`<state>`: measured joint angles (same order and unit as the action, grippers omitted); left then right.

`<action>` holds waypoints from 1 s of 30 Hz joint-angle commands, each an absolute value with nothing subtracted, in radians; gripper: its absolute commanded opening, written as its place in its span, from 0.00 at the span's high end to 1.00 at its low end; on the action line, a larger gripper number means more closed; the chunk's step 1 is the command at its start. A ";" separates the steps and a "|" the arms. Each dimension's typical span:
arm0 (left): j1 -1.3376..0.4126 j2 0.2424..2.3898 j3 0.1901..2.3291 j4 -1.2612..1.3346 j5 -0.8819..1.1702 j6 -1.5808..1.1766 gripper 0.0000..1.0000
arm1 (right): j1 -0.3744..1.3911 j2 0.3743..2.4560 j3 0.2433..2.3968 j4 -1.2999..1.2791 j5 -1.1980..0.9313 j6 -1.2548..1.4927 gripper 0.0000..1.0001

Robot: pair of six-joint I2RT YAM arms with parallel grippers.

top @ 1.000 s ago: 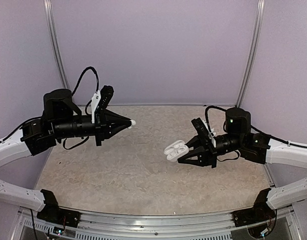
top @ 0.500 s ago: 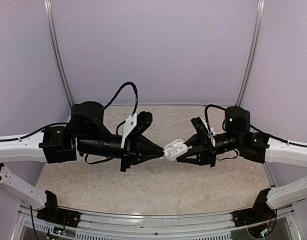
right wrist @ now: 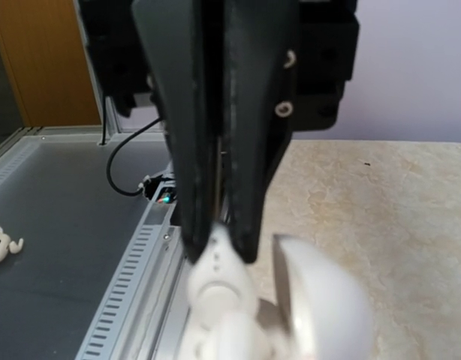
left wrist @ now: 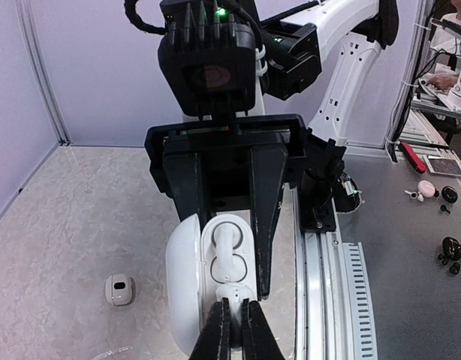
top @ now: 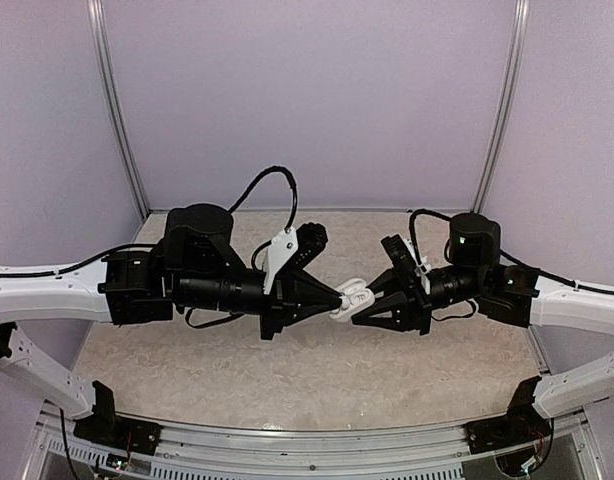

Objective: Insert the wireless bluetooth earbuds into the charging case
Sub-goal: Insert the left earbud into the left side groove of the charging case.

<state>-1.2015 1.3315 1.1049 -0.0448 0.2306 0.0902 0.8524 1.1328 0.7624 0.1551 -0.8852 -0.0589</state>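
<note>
The charging case (top: 358,293) is a white clamshell held open in mid-air, my right gripper (top: 367,303) shut on its base. In the left wrist view the lid (left wrist: 182,277) hangs to the left of the base (left wrist: 246,238). One earbud (left wrist: 227,250) lies in the base's sockets. The other earbud (left wrist: 235,294) is pinched in my left gripper (left wrist: 232,324), which is shut on it, and it touches the near end of the base. In the right wrist view that earbud (right wrist: 215,259) shows between the left gripper's dark fingers (right wrist: 189,150), above the blurred case (right wrist: 320,300).
A small whitish item with a dark window (left wrist: 119,289) lies on the beige table (top: 237,370) below the case. A metal rail (left wrist: 320,285) runs along the table edge, and beyond it a grey bench (left wrist: 411,247) carries small loose items. Purple walls close in the back and sides.
My left arm has swung from the left side to the centre, bringing its earbud up against the open case. The right arm and the case have stayed in place.
</note>
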 commanded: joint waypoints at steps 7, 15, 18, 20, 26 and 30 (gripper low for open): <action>-1.208 1.354 1.121 -0.037 0.200 0.076 0.95 | 0.861 1.082 0.770 0.227 -0.864 -0.048 1.00; -1.207 1.354 1.103 -0.032 0.206 0.058 0.95 | 0.860 1.067 0.759 0.250 -0.857 -0.044 1.00; -1.207 1.365 1.112 -0.046 0.214 0.060 0.95 | 0.861 1.069 0.760 0.258 -0.862 -0.043 1.00; -1.208 1.380 1.121 -0.056 0.221 0.060 0.95 | 0.861 1.073 0.763 0.260 -0.868 -0.043 1.00; -1.207 1.406 1.127 -0.070 0.220 0.063 0.93 | 0.860 1.068 0.766 0.263 -0.879 -0.043 1.00; -1.208 1.401 1.133 -0.087 0.196 0.078 0.87 | 0.861 1.065 0.765 0.261 -0.875 -0.043 1.00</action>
